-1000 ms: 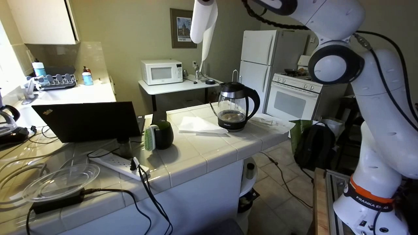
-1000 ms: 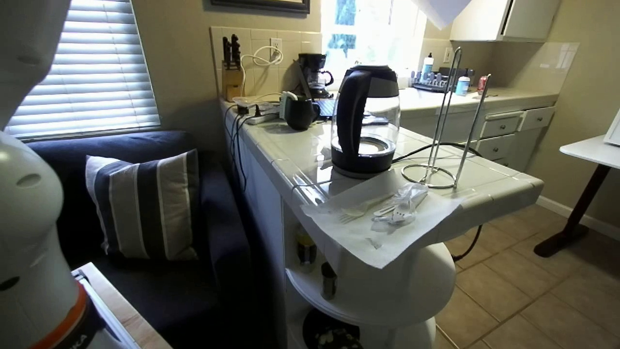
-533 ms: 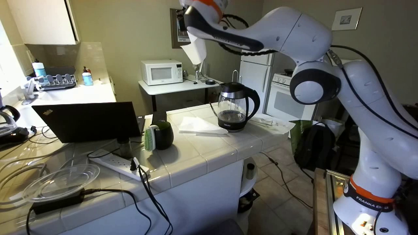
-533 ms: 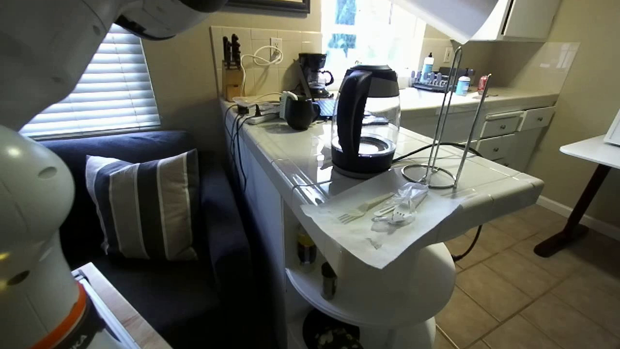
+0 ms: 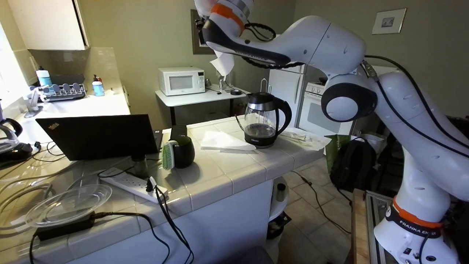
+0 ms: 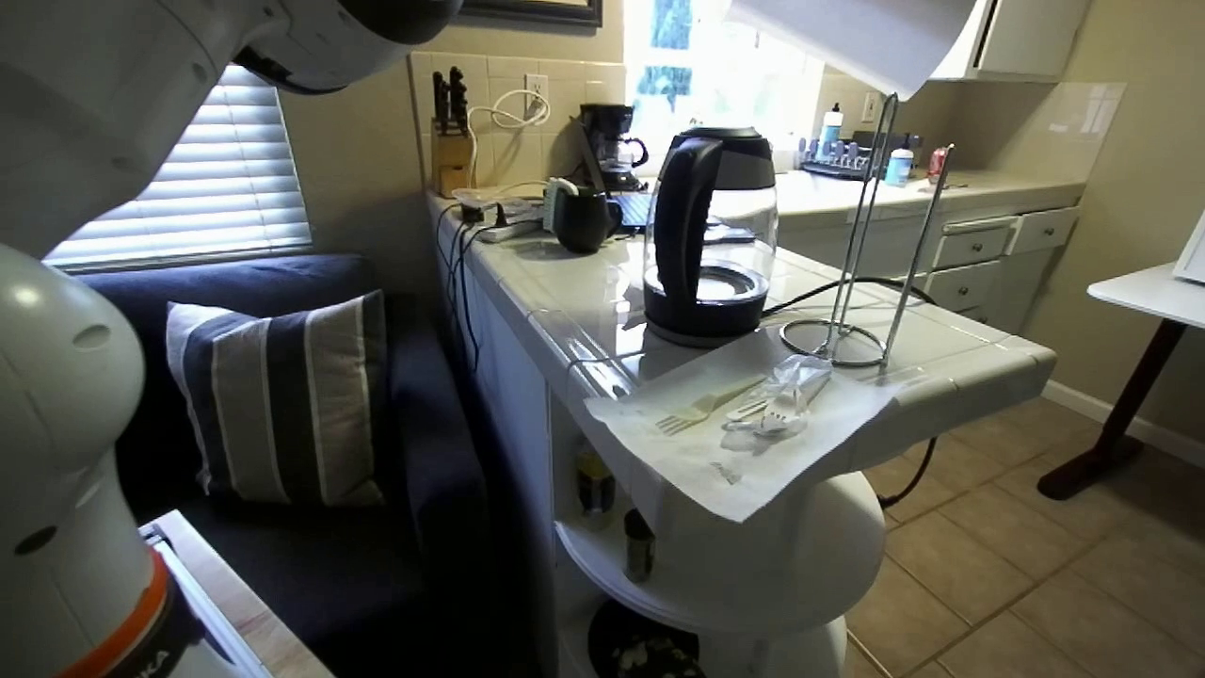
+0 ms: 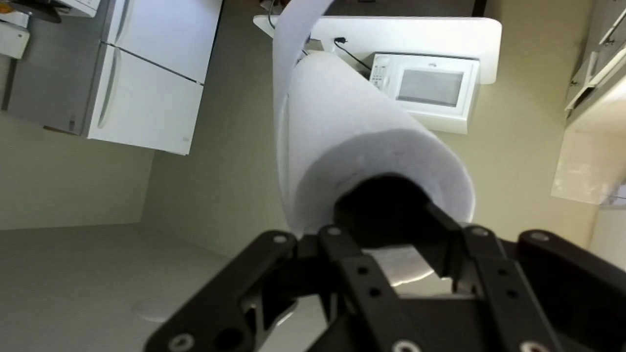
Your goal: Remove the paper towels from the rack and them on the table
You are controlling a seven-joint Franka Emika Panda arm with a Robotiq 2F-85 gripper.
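In my wrist view the roll (image 7: 345, 102) lies at 12 o'clock from the gripper (image 7: 389, 217), long axis leading away; the rack (image 6: 855, 240) is without it. The fingers (image 7: 442, 225) carry it from inside, I believe; with tips hidden, their opening I cannot tell. I judge it should go down, to 6 o'clock, onto the table (image 5: 216, 168)

Pale slatted blinds (image 6: 226, 174) hang above a dark sofa (image 6: 421, 395).

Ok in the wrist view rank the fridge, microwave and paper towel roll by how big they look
Largest: paper towel roll and fridge, too alike to rank, the roll being much nearer the camera.
Smallest: microwave.
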